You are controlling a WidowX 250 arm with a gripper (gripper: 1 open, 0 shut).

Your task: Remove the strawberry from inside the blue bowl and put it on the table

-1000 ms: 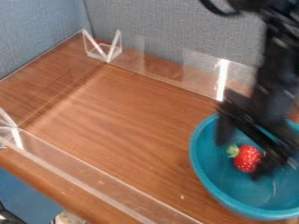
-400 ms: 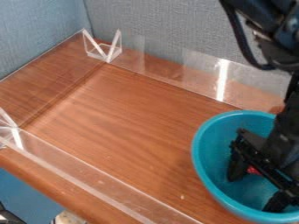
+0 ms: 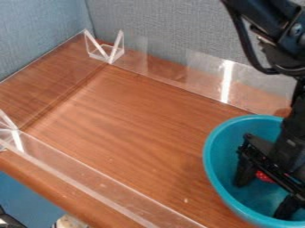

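Observation:
The blue bowl [image 3: 224,169] sits at the right front corner of the table [image 3: 119,116]. My gripper [image 3: 269,176] points straight down and reaches deep into the bowl. Its dark fingers [image 3: 248,162] stand apart, so it is open. The strawberry is partly hidden behind the gripper's fingers, and I cannot tell whether they touch it. The black arm [image 3: 280,40] comes down from the upper right and covers the bowl's far side.
Low clear acrylic walls edge the table along the back [image 3: 161,64] and the front left [image 3: 66,165]. A clear corner bracket [image 3: 107,46] stands at the far left. Blue-grey panels rise behind the table.
The gripper has sunk into the bowl, still open. The strawberry, in plain sight a second ago, is now partly covered by the fingers. The bowl looks nudged slightly to the right.

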